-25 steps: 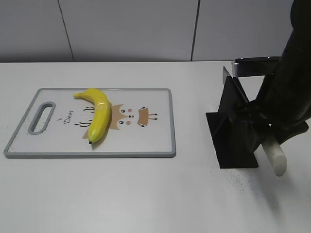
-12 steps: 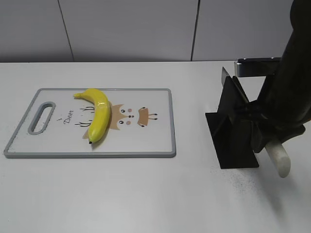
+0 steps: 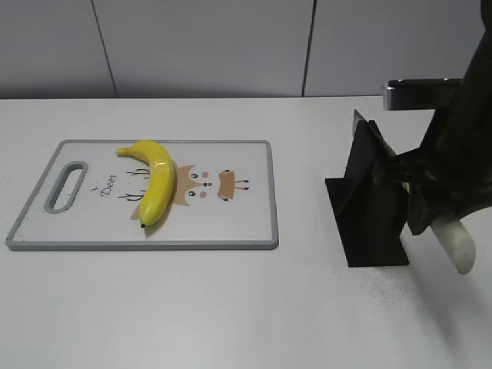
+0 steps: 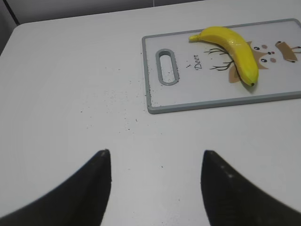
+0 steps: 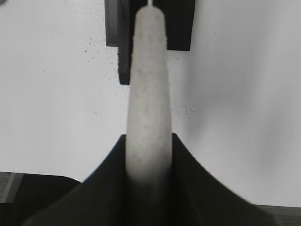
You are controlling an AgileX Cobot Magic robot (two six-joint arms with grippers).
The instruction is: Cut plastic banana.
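The plastic banana (image 3: 156,182) lies yellow and curved on the white cutting board (image 3: 246,223), dark tip toward the front. It also shows in the left wrist view (image 4: 235,52) on the board (image 4: 197,96). My right gripper (image 3: 430,217) is shut on a knife's white handle (image 3: 457,244), just right of the black knife stand (image 3: 373,211). In the right wrist view the handle (image 5: 148,89) runs out from between the jaws of the right gripper (image 5: 148,141) toward the stand (image 5: 178,28). The blade is partly hidden. My left gripper (image 4: 156,157) is open and empty over bare table, left of the board.
The board has a grey rim, a handle slot (image 3: 67,184) at its left end and a deer drawing. The white table (image 3: 231,307) meets a grey wall at the back. Dark specks lie around the stand and near the board's left edge.
My right arm has moved to the right and slightly up, carrying the white handle farther from the black stand. The banana and board have not moved.
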